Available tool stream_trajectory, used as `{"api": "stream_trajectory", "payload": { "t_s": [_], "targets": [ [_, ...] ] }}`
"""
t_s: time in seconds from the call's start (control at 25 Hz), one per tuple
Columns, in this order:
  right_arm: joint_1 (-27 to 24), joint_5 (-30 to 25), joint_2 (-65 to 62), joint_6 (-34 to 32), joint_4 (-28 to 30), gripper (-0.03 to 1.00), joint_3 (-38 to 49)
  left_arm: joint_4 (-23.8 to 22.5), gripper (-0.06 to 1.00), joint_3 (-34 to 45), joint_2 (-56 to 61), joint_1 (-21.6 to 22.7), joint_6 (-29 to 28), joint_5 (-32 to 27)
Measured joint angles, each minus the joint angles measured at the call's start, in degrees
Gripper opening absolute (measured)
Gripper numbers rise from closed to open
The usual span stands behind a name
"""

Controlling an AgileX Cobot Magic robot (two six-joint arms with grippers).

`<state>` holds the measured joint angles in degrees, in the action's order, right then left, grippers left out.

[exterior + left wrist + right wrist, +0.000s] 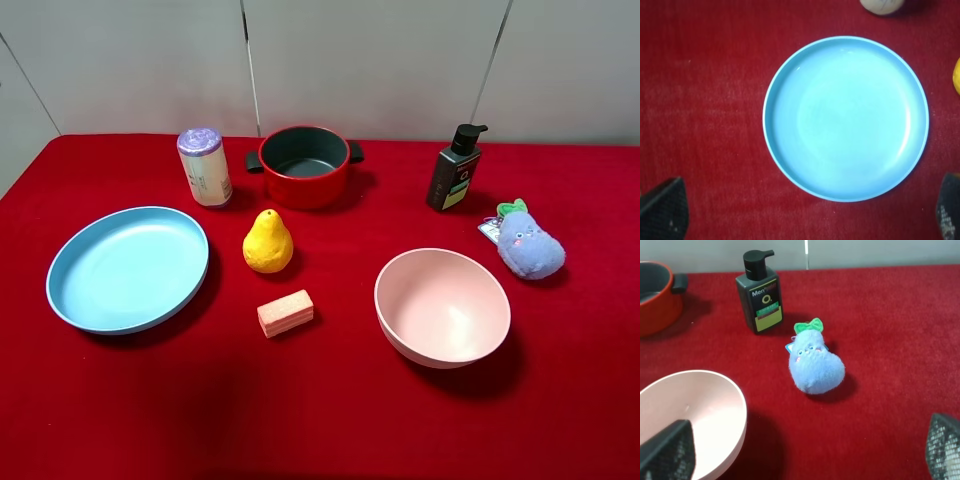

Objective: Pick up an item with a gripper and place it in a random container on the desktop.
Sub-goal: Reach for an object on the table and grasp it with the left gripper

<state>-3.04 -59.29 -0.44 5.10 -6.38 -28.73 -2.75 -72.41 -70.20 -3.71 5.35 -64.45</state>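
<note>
Canister [204, 167], at nine o'clock from the pot [303, 166], likely needed the left gripper [806, 212], fingers spread wider than the right gripper's, centred around it.

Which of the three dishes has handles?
The red pot at the back: it has two black side handles. The blue plate and the pink bowl have plain rims.
</note>
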Motion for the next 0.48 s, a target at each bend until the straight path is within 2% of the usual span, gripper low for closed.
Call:
{"api": "stream_trajectory", "payload": {
  "t_s": [0.24, 0.48],
  "targets": [
    [0.0, 0.0, 0.0, 0.0, 0.0, 0.69, 0.0, 2.75, 0.99, -7.56, -9.33, 0.0, 3.01, -2.56],
    [0.0, 0.0, 0.0, 0.0, 0.0, 0.69, 0.0, 2.75, 0.99, -14.22, -18.12, 0.0, 4.67, -2.56]
  ]
}}
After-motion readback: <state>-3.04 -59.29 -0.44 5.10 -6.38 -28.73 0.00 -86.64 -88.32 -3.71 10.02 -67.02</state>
